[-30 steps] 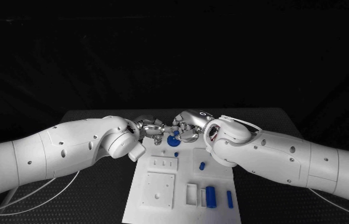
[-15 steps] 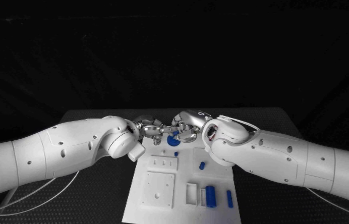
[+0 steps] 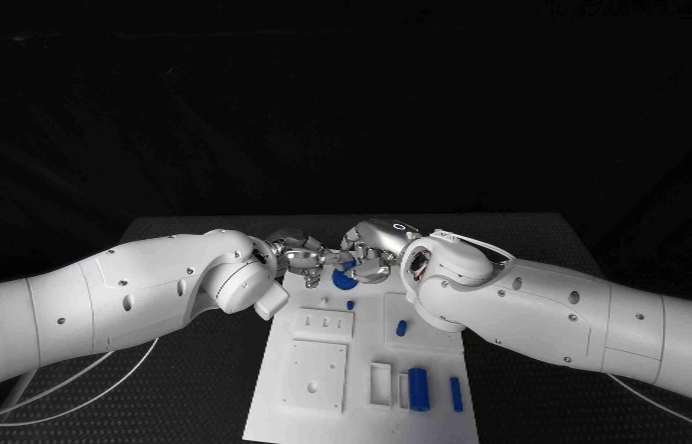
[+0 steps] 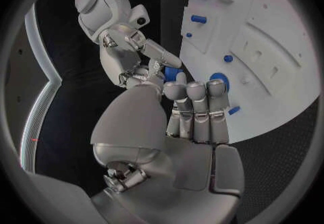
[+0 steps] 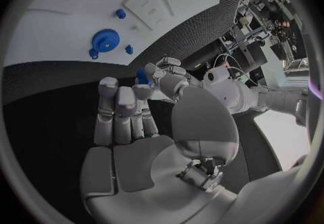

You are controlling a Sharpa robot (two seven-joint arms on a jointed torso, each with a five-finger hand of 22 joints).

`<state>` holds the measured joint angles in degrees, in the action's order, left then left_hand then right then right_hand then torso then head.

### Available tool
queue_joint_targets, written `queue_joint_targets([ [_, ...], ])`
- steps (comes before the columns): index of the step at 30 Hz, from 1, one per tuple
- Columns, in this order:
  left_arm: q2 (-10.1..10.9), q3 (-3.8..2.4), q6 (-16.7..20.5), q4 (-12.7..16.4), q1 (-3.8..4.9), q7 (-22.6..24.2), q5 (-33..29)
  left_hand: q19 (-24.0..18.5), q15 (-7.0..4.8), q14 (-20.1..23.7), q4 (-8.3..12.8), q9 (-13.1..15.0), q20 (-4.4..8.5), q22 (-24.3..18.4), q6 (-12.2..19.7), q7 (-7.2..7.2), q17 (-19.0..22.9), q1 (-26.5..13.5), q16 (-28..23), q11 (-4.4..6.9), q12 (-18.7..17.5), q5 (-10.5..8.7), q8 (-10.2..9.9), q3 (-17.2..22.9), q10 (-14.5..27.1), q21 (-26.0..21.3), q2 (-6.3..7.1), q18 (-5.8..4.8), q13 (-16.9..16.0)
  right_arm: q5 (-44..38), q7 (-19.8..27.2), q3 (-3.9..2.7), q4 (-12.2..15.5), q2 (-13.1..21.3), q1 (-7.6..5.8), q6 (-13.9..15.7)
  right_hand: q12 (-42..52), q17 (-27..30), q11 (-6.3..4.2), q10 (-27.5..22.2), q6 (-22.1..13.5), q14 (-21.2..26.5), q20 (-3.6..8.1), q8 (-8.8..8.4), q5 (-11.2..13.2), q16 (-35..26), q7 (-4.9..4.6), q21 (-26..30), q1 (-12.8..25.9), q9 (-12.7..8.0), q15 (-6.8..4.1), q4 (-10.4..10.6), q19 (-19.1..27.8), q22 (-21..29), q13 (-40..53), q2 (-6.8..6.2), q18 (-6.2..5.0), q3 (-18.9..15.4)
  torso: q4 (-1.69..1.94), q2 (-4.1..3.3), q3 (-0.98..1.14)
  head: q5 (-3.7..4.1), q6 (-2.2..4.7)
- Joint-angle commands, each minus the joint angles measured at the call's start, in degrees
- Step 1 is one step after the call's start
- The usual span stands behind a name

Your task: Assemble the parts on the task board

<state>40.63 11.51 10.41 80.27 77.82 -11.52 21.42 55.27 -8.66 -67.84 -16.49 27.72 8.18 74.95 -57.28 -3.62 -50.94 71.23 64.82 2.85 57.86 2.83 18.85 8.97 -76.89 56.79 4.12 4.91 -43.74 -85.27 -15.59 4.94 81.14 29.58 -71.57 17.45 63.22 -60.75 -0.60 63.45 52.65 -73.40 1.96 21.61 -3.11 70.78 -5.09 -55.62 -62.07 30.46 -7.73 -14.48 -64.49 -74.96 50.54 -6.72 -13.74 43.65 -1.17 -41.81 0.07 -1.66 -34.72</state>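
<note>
A: Head view: white board [image 3: 296, 409] on the black table [image 3: 188, 234]; blue cylinder [image 3: 418, 388] sits beside the open white trays near its front edge, a blue gear [image 3: 343, 278] at its far end. No legible writing.

B: Left wrist view: left hand [image 4: 177, 127], fingers curled; contents cannot be told. Right wrist view: right hand [image 5: 135, 127] meets it around a small blue part [image 5: 142, 75]; which hand holds it is unclear.

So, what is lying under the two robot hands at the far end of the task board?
A blue gear lies flat on the task board there. The left robot hand and right robot hand meet over it around a small blue part.
</note>
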Motion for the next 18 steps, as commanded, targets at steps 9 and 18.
queue_joint_targets([
  [9, -0.7, -0.23, 0.38, 0.15, 0.17, 0.57, -0.55, -0.5, -0.22, 0.31, -0.22, -0.01, 5.69, 0.61, -0.42, 0.03, 0.42, -0.23, 0.5, 0.12, 0.47, 0.0, -0.47, -1.15, 0.02, 0.37, 0.83, -0.44, 0.32, -0.38, 1.35, 0.14, 0.84, -0.47, 0.31, -1.49, -0.18, 0.06, -1.56, -1.83, 9.67, -0.07, 0.17, 0.13, 0.31, -0.03, 1.04, -0.24, 0.38, 0.05, -0.32, 0.06, -0.28, -0.21, -0.06, -0.41, -1.25, 0.36, -0.03, 0.02, 0.02, 0.04, -0.04],
  [18, -0.72, -0.23, 0.2, 0.14, 0.17, 0.44, -0.49, -0.41, -0.22, 0.37, -0.32, 0.04, 5.79, 0.19, -0.51, 0.03, 0.97, -3.43, 0.82, 0.13, 0.59, -0.07, -0.71, -1.49, -0.01, 0.45, 2.01, -0.49, 0.67, -0.58, 1.23, 0.14, 0.89, -0.56, 0.36, -1.86, -0.19, 0.07, -1.57, -1.8, 9.69, -0.09, 0.18, 0.13, 0.31, -0.03, 1.05, -0.24, 0.39, 0.06, -0.33, 0.02, -0.31, -0.21, -0.06, -0.44, -1.25, 0.41, -0.02, -0.03, 0.03, 0.06, -0.07],
])
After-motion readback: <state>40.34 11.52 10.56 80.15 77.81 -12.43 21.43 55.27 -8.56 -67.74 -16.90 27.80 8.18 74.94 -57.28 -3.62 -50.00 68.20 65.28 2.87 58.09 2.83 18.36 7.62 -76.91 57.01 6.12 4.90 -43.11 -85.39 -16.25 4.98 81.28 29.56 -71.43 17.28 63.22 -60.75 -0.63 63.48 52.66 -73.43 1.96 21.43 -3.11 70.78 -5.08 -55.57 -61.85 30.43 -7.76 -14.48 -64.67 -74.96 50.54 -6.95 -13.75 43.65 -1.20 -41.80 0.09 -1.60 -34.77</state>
